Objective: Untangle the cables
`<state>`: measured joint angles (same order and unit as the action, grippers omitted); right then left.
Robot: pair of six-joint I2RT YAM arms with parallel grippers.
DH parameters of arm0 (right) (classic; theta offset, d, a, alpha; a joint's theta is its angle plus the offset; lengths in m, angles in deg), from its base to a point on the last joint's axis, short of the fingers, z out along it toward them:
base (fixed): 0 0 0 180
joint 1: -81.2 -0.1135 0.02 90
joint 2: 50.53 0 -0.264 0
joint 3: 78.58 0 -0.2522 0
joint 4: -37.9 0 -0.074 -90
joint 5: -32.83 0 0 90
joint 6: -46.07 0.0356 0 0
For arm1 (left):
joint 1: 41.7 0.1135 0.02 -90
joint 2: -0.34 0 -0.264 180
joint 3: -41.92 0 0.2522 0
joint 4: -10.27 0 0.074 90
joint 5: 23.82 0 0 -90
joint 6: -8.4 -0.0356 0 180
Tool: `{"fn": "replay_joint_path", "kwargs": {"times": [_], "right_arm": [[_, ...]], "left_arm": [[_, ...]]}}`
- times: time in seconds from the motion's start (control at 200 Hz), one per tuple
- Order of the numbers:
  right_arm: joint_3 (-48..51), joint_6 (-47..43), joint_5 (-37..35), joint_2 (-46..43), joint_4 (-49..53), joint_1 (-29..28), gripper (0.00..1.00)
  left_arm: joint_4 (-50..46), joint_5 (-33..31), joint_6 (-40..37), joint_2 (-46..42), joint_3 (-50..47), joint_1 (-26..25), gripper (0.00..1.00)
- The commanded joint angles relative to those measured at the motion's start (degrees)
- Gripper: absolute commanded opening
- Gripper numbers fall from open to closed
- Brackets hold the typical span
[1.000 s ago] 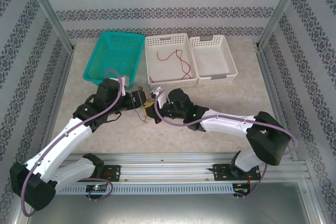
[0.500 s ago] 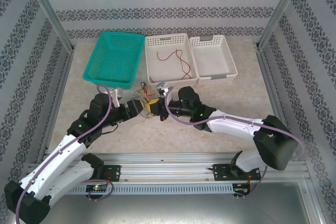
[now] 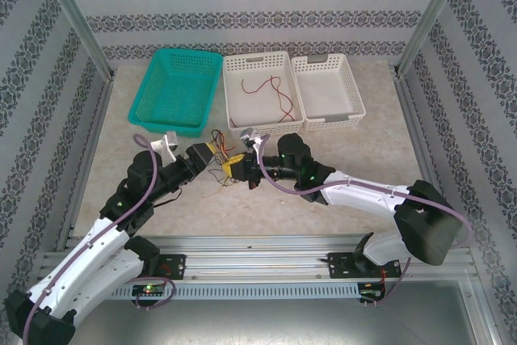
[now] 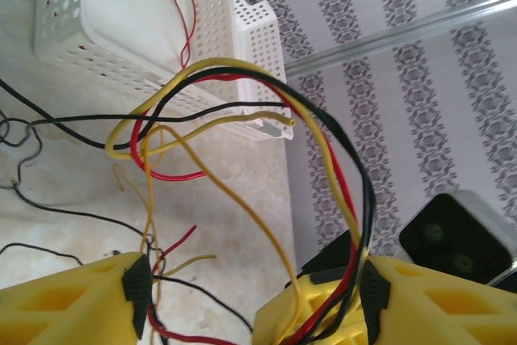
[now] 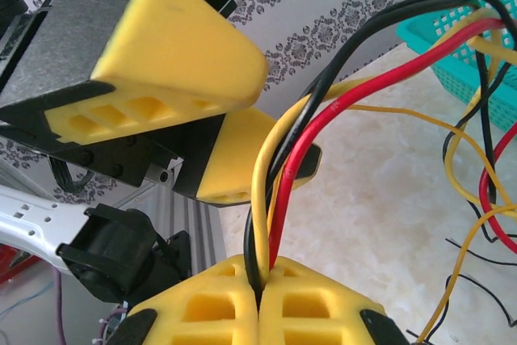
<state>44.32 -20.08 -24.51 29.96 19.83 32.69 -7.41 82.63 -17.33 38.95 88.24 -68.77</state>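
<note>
cables: a loose knot of thin red, yellow and black strands is seen at the centre of the top view, partly lifted off the table, just below the baskets.
right gripper: clenched on a bundle of more than three strands, in all three colours, at the bottom of its wrist view.
left gripper: the jaws are held apart and nothing is clamped. The bundle runs just beside one pad, though contact there cannot be made out for certain.
handling: the strands are judged light, limp and a little springy. Loops are expected to slide and snag on one another rather than break, and such thin insulation may slip in hard pads.
where to hold: one strand is best pinched close to the clenched bundle, where the colours fan apart, and drawn off sideways. The crossed tails at the lower left of the left wrist view are better left alone.
surroundings: a teal basket is set at upper left, a middle basket holds one red wire, and a right basket is placed beside it.
in the way: the grippers are crowded tip to tip, so little room is left for pulling. The middle basket's near wall is close behind the knot and could catch a loop.
</note>
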Motion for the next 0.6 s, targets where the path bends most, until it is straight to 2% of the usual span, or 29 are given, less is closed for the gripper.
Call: {"fn": "replay_joint_path", "kwargs": {"times": [0.0,0.27,0.39,0.51,0.595], "right_arm": [[0.4,0.08,1.78,-0.9,-3.23,-0.18,0.0],[0.0,0.18,2.31,-0.43,-3.23,-0.67,0.0],[0.05,0.09,1.97,-0.38,-3.22,-0.89,0.0],[0.0,0.04,1.8,-0.37,-3.23,-0.86,0.0],[0.31,-0.09,1.35,-0.43,-3.23,-0.88,0.0]], "left_arm": [[5.28,0.85,2.32,0.64,-0.85,-0.79,0.63],[8.19,2.94,2.7,4.7,-0.84,-0.99,0.5],[10.0,3.9,2.83,6.34,-0.92,-1.21,0.38],[10.41,4.08,2.84,6.61,-1.38,-1.25,0.2],[8.65,3.52,2.19,6.01,-1.31,-1.23,0.0]]}}
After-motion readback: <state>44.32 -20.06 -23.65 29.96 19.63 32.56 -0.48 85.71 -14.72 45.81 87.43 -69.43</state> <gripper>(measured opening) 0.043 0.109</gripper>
